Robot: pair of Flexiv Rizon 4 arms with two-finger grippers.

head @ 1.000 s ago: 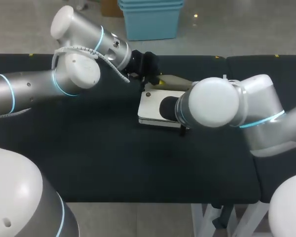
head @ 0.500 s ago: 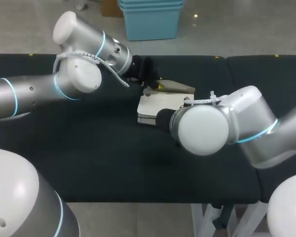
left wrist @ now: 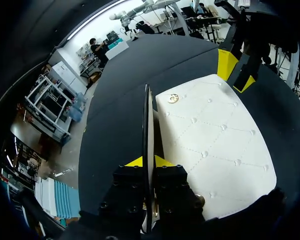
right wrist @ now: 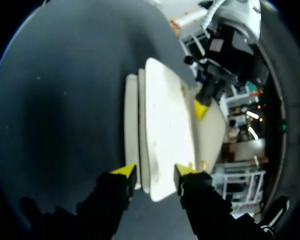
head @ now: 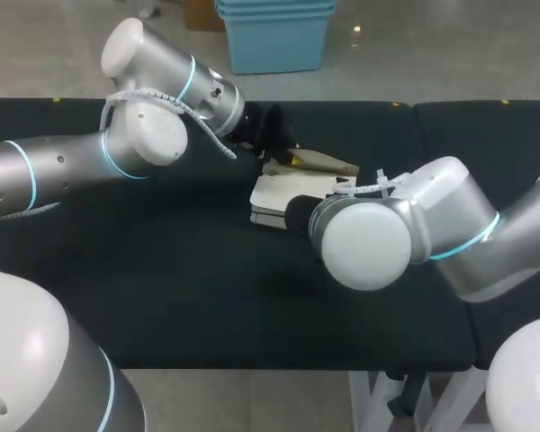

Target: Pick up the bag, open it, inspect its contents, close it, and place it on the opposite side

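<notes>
My left arm comes in from the upper left of the head view. Its left gripper (left wrist: 148, 161) is pinched almost closed on the thin edge of the bag's flap (head: 324, 163), which stands lifted off the body. The bag (head: 279, 191) lies on the black table (head: 189, 297) just above the middle of the frame. It is white and quilted, and its snap (left wrist: 173, 98) is bared just ahead of my left fingers.

From the right, my right gripper (right wrist: 154, 172) straddles the bag's near end. Its yellow tips stand fairly wide apart, one against each side, so it has hold of the body.

I judge the step in hand is opening. My right should pin the body flat while my left swings the flap up and back in an arc about its hinge. A straight pull could drag the bag or let the flap slip out. The mouth must gape enough for me to look inside.
</notes>
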